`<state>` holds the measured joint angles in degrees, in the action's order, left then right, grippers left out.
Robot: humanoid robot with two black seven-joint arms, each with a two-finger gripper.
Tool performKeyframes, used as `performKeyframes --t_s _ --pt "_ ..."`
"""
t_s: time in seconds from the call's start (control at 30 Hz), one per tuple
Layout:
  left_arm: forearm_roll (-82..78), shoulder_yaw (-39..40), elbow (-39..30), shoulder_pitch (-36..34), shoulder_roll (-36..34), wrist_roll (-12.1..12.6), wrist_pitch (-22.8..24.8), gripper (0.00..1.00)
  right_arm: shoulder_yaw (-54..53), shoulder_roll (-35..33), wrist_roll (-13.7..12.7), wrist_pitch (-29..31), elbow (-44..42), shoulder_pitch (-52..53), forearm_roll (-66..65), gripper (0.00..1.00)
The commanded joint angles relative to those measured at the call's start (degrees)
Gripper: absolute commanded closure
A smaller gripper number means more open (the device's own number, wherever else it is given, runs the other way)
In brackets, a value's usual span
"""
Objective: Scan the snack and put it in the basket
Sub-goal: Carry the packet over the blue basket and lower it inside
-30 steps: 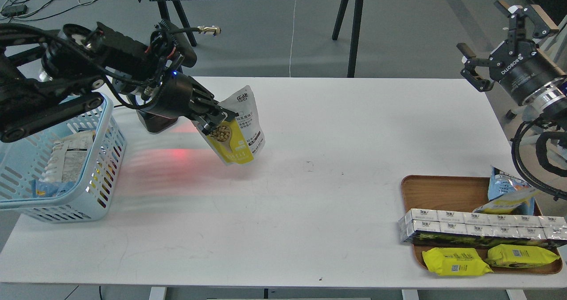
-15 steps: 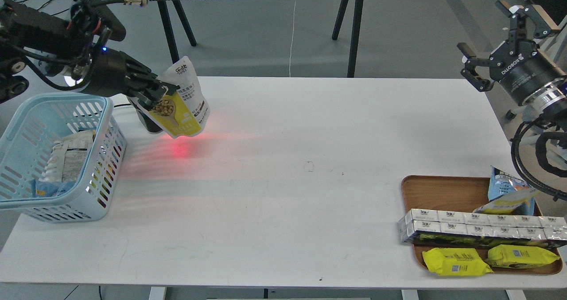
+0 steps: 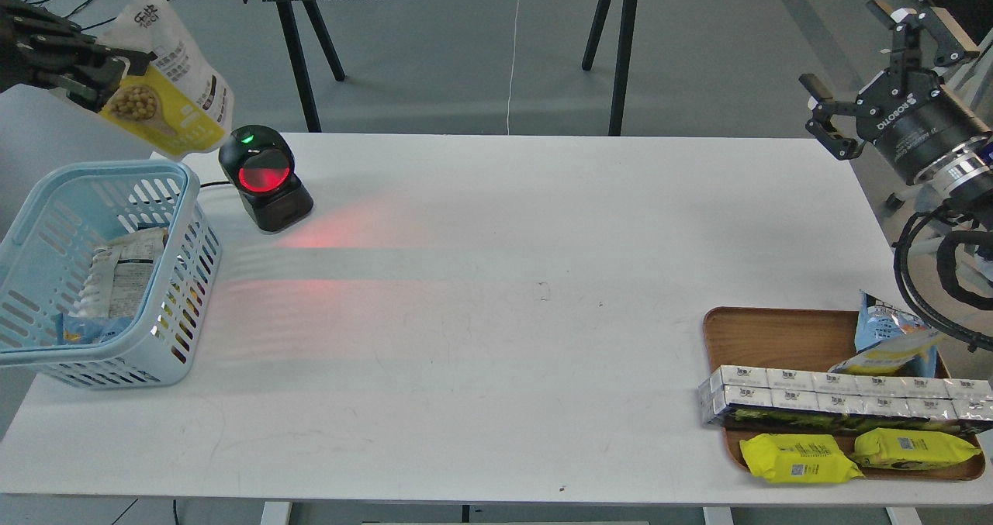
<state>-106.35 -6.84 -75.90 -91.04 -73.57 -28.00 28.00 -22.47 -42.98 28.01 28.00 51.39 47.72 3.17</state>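
My left gripper [image 3: 108, 79] is at the top left, shut on the snack [image 3: 174, 83], a yellow and white pouch with a round picture of beige beans. It holds the pouch in the air, above the far end of the light blue basket [image 3: 182, 207], which stands on the table's left edge. The basket holds a white printed pack [image 3: 116, 273]. My right gripper [image 3: 861, 75] is open and empty, raised beyond the table's right edge.
A black scanner [image 3: 264, 180] with a red window and a green light stands next to the basket, casting a red glow on the white table [image 3: 504, 316]. A wooden tray [image 3: 768, 331] at the front right holds boxes, two yellow pillow packs and a blue-and-yellow pouch [image 3: 892, 343].
My left gripper has carried the snack up and to the left, from in front of the scanner to above the basket's far end. The scanner now shows uncovered. The right arm has not moved.
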Motion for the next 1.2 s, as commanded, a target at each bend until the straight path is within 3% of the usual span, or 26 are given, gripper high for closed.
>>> performKeyframes --t_s 0.0,0.37,0.77,1.07,1.13,1.17 --pt "0.0 -0.8 -1.09 0.68 -4.65 0.0 0.0 0.99 -0.91 0.0 -0.01 0.0 -0.06 0.0 0.0 0.02" --pt "-5.18 -1.95 -0.83 11.05 -5.54 0.0 0.0 0.99 -1.18 0.18 -0.01 0.0 -0.06 -0.26 0.0 0.02" --pt "-5.36 -1.86 8.14 17.91 1.49 0.0 0.0 0.97 -1.18 0.09 -0.01 0.0 -0.06 -0.35 0.0 0.02" --pt "-5.18 -1.51 8.67 18.44 2.38 0.0 0.0 0.73 -1.0 0.09 -0.01 0.0 0.03 -0.78 -0.09 0.02" --pt "-4.66 -1.16 8.67 18.35 2.46 0.0 0.0 0.63 -0.91 0.09 -0.01 0.0 0.12 -0.79 -0.18 0.02" --pt "-3.7 -0.55 8.67 18.35 2.55 0.0 0.0 0.51 -0.83 0.18 -0.01 0.0 0.12 -0.87 -0.18 0.02"
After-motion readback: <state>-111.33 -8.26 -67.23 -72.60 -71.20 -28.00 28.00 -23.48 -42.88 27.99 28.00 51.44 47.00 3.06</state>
